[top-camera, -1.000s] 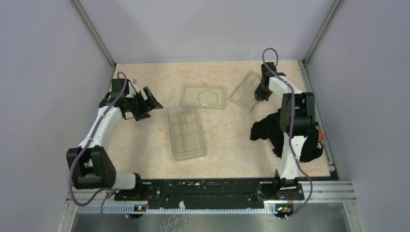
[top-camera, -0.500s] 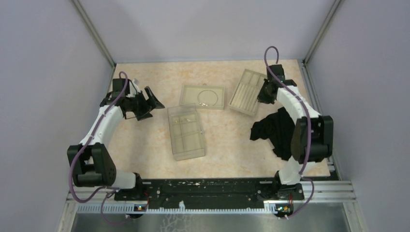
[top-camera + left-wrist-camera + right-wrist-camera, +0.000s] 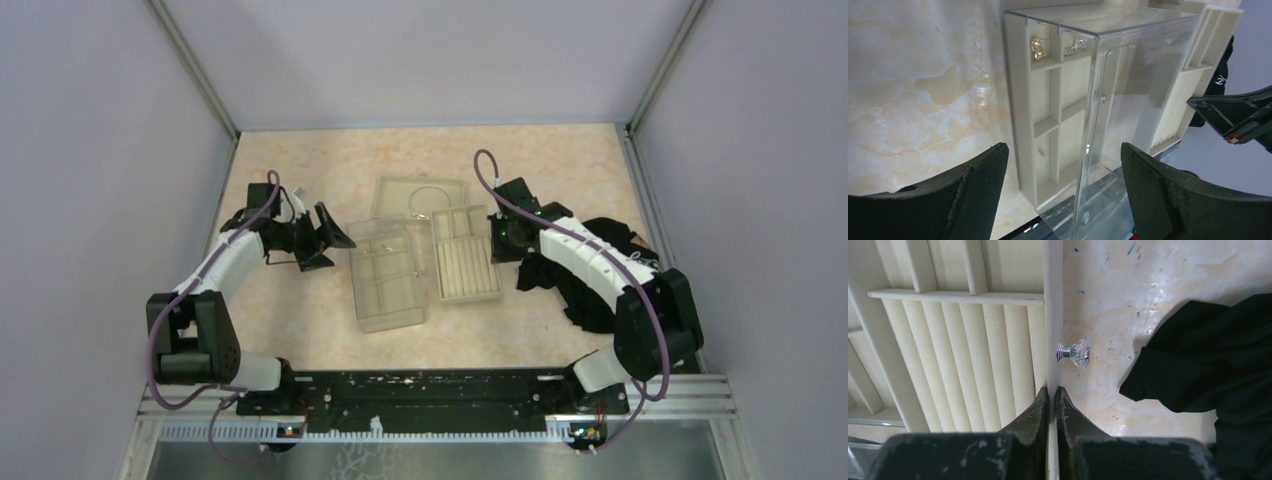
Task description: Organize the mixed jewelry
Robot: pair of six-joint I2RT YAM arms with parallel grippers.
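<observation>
A thin silver wire hoop [image 3: 428,199] lies in the back tray [image 3: 388,190]. A gold bit [image 3: 1037,46] and a silver bit [image 3: 1075,45] sit in the top compartments of the clear-lidded compartment tray [image 3: 1020,100], which stands mid-table in the top view [image 3: 385,300]. My left gripper [image 3: 337,250] is open and empty just left of that tray; in its wrist view [image 3: 1063,195] the tray's near end lies between its spread jaws. My right gripper [image 3: 497,243] is shut on the right side wall of the ridged tray [image 3: 465,262]; its wrist view [image 3: 1052,395] shows that wall [image 3: 1053,315] pinched.
A crystal knob [image 3: 1075,351] sticks out of the ridged tray's wall just ahead of my right fingertips. A black cloth [image 3: 590,275] lies crumpled right of the ridged tray, under the right arm, and shows in the right wrist view [image 3: 1208,360]. Booth walls enclose the table.
My right arm has swung left and towards the near edge, carrying the ridged tray from the back right to beside the compartment tray. My left gripper has moved right, up to the compartment tray.
</observation>
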